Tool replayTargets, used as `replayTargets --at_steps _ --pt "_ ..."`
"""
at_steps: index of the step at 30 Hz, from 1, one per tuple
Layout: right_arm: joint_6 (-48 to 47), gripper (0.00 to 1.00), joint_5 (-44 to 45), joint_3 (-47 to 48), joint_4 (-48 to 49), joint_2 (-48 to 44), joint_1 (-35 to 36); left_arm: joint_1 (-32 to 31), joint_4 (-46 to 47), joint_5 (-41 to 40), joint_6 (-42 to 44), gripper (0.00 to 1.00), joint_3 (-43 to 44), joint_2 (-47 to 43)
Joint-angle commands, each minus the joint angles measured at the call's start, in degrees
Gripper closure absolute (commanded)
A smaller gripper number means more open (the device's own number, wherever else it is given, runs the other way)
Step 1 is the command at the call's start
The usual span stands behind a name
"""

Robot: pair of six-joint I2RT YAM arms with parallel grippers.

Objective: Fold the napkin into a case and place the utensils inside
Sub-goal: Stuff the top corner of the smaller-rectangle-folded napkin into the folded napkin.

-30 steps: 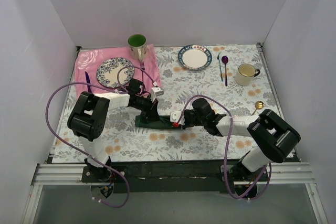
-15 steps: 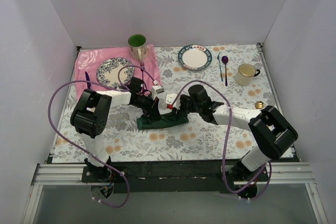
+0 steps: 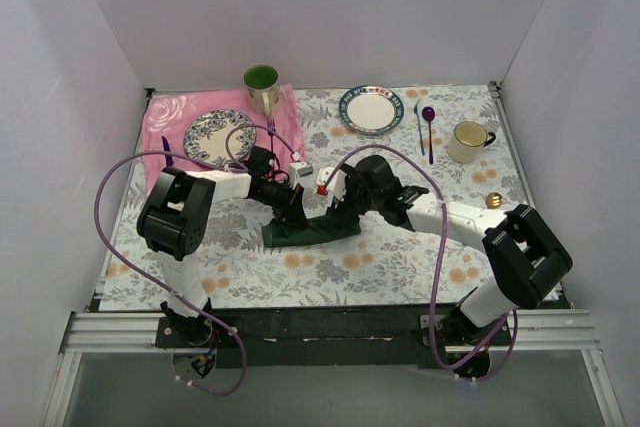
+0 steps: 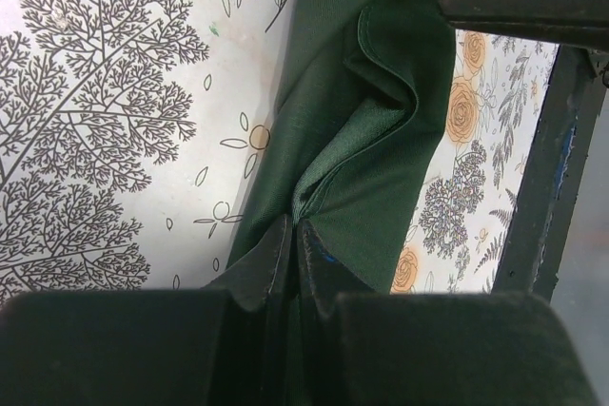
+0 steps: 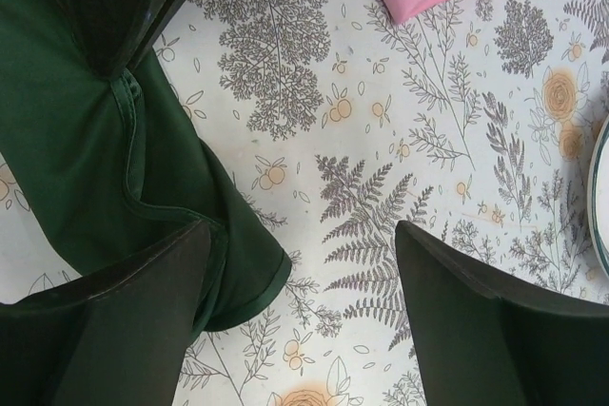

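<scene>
The dark green napkin (image 3: pixel 312 230) lies bunched in a folded strip on the floral tablecloth in mid-table. My left gripper (image 3: pixel 290 210) is shut on a fold at its left end; the left wrist view shows the fingertips (image 4: pixel 282 246) pinching the napkin (image 4: pixel 366 130). Over the napkin's right end my right gripper (image 3: pixel 338 209) is open. In the right wrist view its jaws (image 5: pixel 303 227) stand wide with nothing between them, and the left finger (image 5: pixel 143 311) overlaps the edge of the napkin (image 5: pixel 76 159). One utensil's gold head (image 3: pixel 492 201) shows by the right arm; its handle is hidden.
A pink cloth (image 3: pixel 172 112) at the back left carries a patterned plate (image 3: pixel 219 137), a green mug (image 3: pixel 262 85) and a fork (image 3: pixel 271 129). Farther right are a white plate (image 3: pixel 371 109), a purple spoon (image 3: pixel 429 127) and a cream mug (image 3: pixel 468 141).
My right gripper carried the napkin's right end away from the near edge, then opened and let it go. The left gripper stayed shut on the napkin.
</scene>
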Motion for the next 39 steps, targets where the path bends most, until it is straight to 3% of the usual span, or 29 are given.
replayTargets --at_steps 1,7,16,28,30,32,33,34,36,37,39 --pt "1.6 0.13 3.7 0.7 -1.4 -0.8 1.3 -0.3 -2.1 -6.2 1.1 1.0 -0.6 3.0" --pt "1.4 0.13 3.8 0.1 1.2 2.2 3.2 -0.3 -2.4 -6.2 0.9 1.0 -0.5 3.0" --pt "-3.1 0.19 14.7 -1.7 4.5 6.4 3.6 0.2 -2.7 -6.3 1.6 1.0 -0.7 2.8" --pt "-3.6 0.41 21.6 -1.4 9.2 9.7 4.3 0.3 -2.7 -6.7 2.1 1.0 -0.8 2.8" --pt "-3.8 0.46 21.5 -1.8 10.3 10.3 4.4 0.4 -2.7 -6.7 2.0 1.0 -0.9 2.8" --pt "-3.8 0.58 21.4 -1.6 10.6 11.3 4.8 0.4 -2.8 -6.7 1.8 1.0 -0.9 2.8" --pt "-3.8 0.64 21.3 -1.6 10.6 11.6 4.8 0.5 -2.8 -6.7 1.6 1.0 -0.8 2.6" --pt "-3.9 0.77 21.5 -1.8 11.3 11.8 4.9 0.6 -2.7 -6.6 1.2 1.0 -0.8 2.1" --pt "-4.0 0.88 21.6 -1.9 11.3 12.5 5.0 1.2 -2.5 -5.9 0.5 1.0 -1.1 1.2" --pt "-4.1 0.97 21.5 -2.0 11.4 12.6 5.0 1.6 -2.2 -5.8 -0.2 1.0 -1.4 -0.2" --pt "-4.6 0.99 21.2 -2.5 11.6 12.6 5.0 2.2 -1.0 -5.4 -1.1 1.0 -2.5 -2.0"
